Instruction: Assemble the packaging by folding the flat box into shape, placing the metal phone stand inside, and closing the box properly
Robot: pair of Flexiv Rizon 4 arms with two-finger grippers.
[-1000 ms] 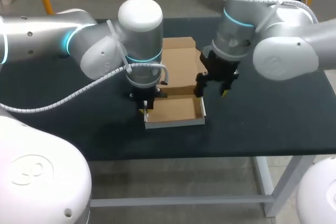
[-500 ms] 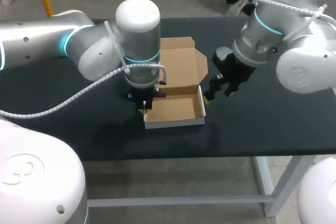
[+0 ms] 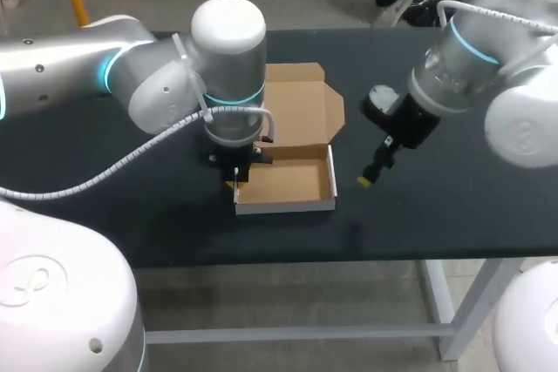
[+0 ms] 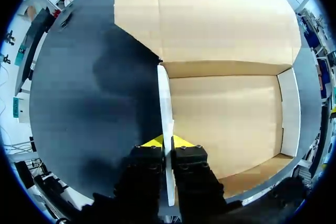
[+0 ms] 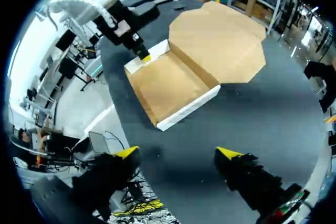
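Left claw (image 4: 167, 143) pinches the box's (image 3: 292, 182) left wall; hold it upright and steady. Right claw (image 5: 177, 153) hangs wide open, empty, to the right.

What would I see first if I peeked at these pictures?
A brown cardboard box, folded into a tray with its lid open behind it, sits in the middle of the black table. The left fingers pinch one white side wall of it. The right fingers hang wide open over bare table beside the box, holding nothing.
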